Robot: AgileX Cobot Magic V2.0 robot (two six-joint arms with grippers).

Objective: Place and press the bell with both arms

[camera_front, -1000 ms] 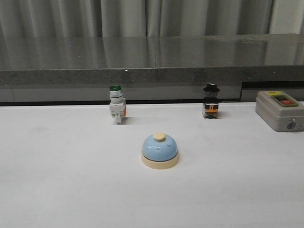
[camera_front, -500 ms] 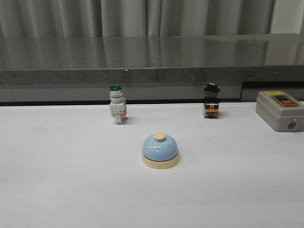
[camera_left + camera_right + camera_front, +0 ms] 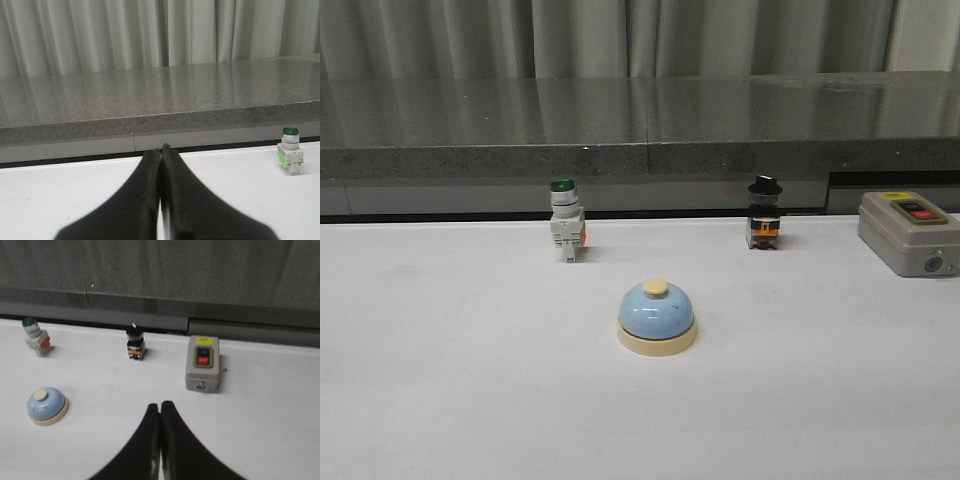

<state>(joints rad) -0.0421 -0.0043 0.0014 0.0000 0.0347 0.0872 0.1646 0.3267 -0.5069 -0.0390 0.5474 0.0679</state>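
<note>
The light-blue bell (image 3: 657, 317) with its cream base and cream button stands upright on the white table, near the middle in the front view. It also shows in the right wrist view (image 3: 47, 406). Neither arm shows in the front view. My left gripper (image 3: 161, 148) is shut and empty, well above the table, with the bell out of its view. My right gripper (image 3: 160, 404) is shut and empty above the table, to the right of the bell and apart from it.
A green-capped white push-button switch (image 3: 566, 220) stands behind the bell to the left. A black-knobbed switch (image 3: 764, 214) stands behind it to the right. A grey switch box (image 3: 909, 232) sits at the far right. A dark stone ledge (image 3: 640, 120) runs along the back.
</note>
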